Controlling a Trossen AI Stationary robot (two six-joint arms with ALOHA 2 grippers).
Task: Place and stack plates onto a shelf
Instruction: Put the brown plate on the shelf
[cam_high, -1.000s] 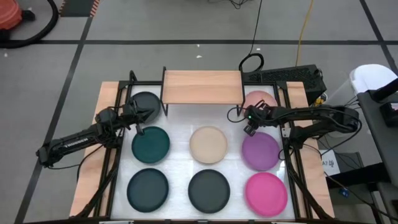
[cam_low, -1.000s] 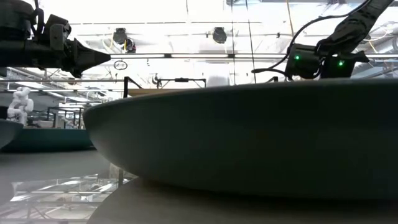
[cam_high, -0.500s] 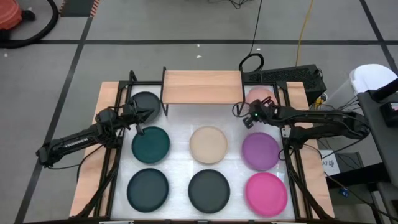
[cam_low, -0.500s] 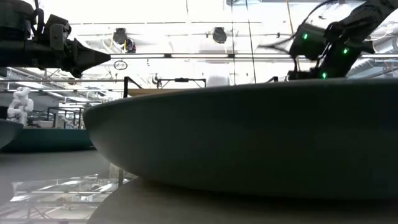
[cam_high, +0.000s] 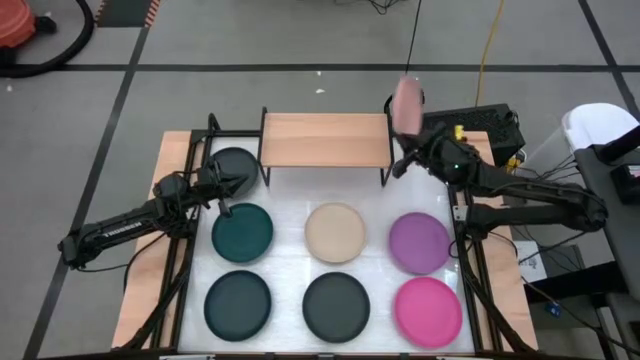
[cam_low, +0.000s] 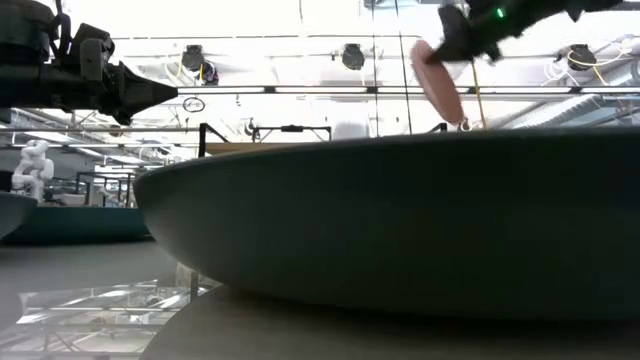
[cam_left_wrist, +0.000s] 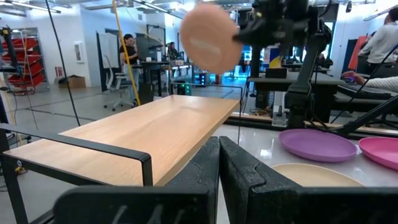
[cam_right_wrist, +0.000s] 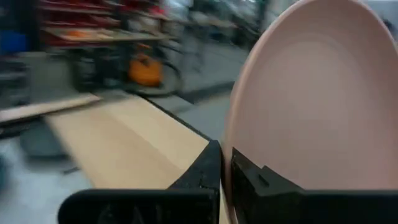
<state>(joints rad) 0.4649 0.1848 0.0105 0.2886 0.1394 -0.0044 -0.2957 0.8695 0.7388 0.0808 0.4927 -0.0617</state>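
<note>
Carrying pale pink plate (cam_high: 407, 104) tilted, right gripper (cam_high: 411, 150) jaws clamped on rim; next: level over shelf (cam_high: 324, 139) right end. Left gripper (cam_high: 222, 190) shut, empty.

The table is lit evenly from above in the high view, with soft glare thrown off the white tabletop (cam_high: 300, 200) and only faint shadows seen under the plates, while the raised pale pink plate (cam_high: 407, 104) is smeared by motion blur. In the low view the ceiling lights (cam_low: 350, 55) are blown out to near white, so the near dark plate (cam_low: 400, 230) is left a dim, out-of-focus silhouette with a hazy reflection below it. Heavy motion blur is seen across the room in the right wrist view, whereas the shelf (cam_left_wrist: 149, 134) in the left wrist view is kept fairly sharp under bright indoor light.
</note>
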